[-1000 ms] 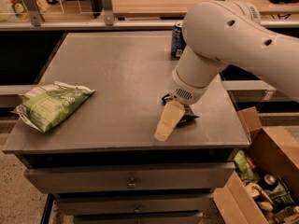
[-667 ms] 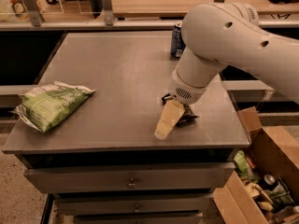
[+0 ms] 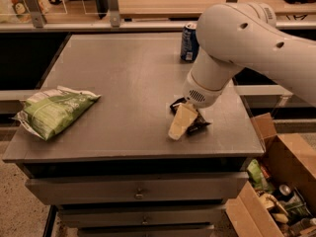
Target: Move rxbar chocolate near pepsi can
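The rxbar chocolate (image 3: 199, 126) is a dark wrapped bar lying flat on the grey table (image 3: 123, 83), near its front right. Its ends stick out on both sides of my gripper. My gripper (image 3: 180, 123), cream-coloured at the end of the white arm, is down on the bar and covers its middle. The pepsi can (image 3: 189, 42) stands upright at the table's far edge, behind the arm and well apart from the bar.
A green chip bag (image 3: 54, 110) lies at the table's front left. An open cardboard box (image 3: 279, 181) with mixed items sits on the floor to the right. Drawers are below the table top. A railing runs behind the table.
The arm's upper part has shifted slightly, so more of the pepsi can shows. The gripper and the bar stay at about the same spot on the table.
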Robot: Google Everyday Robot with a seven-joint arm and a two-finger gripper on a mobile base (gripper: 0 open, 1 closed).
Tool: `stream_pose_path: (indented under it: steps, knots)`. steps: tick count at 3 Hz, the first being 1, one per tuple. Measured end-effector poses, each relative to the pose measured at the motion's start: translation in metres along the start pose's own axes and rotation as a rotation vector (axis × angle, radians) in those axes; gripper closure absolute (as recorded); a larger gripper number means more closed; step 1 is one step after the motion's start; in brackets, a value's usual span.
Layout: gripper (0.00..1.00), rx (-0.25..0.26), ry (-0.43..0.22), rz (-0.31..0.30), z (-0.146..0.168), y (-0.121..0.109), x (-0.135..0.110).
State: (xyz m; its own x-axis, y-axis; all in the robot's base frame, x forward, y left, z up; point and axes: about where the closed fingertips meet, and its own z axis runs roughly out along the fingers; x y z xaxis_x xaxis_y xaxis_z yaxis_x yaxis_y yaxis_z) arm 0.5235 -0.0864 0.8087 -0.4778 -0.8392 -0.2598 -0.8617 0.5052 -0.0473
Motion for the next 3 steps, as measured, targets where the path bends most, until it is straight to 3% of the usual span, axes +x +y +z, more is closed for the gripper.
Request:
stream_pose_path:
  steps: [1,3]
  knots:
    - [0.48,0.002,0.004,0.013,-0.002,-0.002,0.001]
    - [0.95,0.002,0.004,0.012,-0.013,-0.002,-0.002]
